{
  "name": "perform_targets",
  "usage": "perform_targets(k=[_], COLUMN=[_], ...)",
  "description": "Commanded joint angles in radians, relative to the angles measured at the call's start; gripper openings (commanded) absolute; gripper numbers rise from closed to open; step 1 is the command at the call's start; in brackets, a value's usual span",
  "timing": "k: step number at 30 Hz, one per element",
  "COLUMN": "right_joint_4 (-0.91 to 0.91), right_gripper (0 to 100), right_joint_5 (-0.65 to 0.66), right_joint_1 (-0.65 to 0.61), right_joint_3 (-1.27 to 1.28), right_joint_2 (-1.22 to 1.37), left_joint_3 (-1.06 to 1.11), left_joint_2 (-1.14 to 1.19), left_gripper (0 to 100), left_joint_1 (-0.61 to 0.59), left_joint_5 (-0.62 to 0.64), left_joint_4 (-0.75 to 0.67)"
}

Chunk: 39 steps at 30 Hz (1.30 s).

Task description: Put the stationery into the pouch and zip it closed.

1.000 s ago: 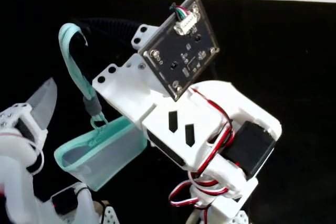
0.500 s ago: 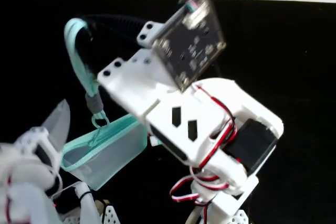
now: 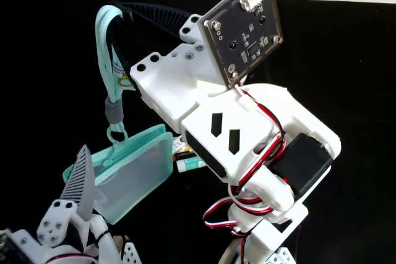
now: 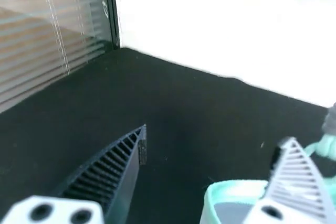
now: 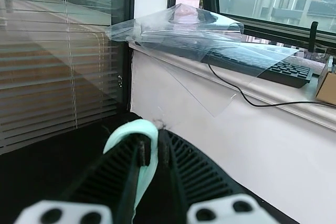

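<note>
Pouch (image 3: pixel 127 174) — mint, mouth open, strap (image 5: pixel 128 129) pinched between closed jaws of right gripper (image 5: pixel 152 148). Left gripper (image 4: pixel 215 137) — jaws spread wide, just beside pouch rim. Black table (image 4: pixel 184 98) beneath.

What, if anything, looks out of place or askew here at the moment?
The pouch sits tilted, held up by its strap, which the right gripper pinches, and its mouth gapes open. A piece of stationery lies outside, beside it.
</note>
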Motion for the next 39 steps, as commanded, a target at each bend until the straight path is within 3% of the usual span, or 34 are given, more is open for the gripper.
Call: perform_targets(k=[1, 15, 25, 29, 39], right_joint_4=[0.002, 0.002, 0.001, 0.001, 0.001], right_gripper=[1.5, 1.5, 1.5, 1.5, 1.5], right_joint_5=[-0.008, -0.008, -0.008, -0.008, -0.008], right_joint_1=[0.013, 0.013, 0.013, 0.013, 0.013], right_joint_3=[-0.012, -0.012, -0.012, -0.012, -0.012], right_joint_2=[-0.002, -0.001, -0.001, -0.001, -0.001], left_joint_3=[0.107, 0.449, 0.473, 0.475, 0.466], left_joint_2=[-0.031, -0.188, -0.289, -0.305, -0.302], left_gripper=[36, 35, 10, 1, 1], left_joint_1=[-0.012, -0.005, -0.004, -0.004, -0.004], left_joint_5=[-0.035, -0.061, -0.086, -0.163, -0.176], left_joint_4=[0.006, 0.006, 0.008, 0.008, 0.005])
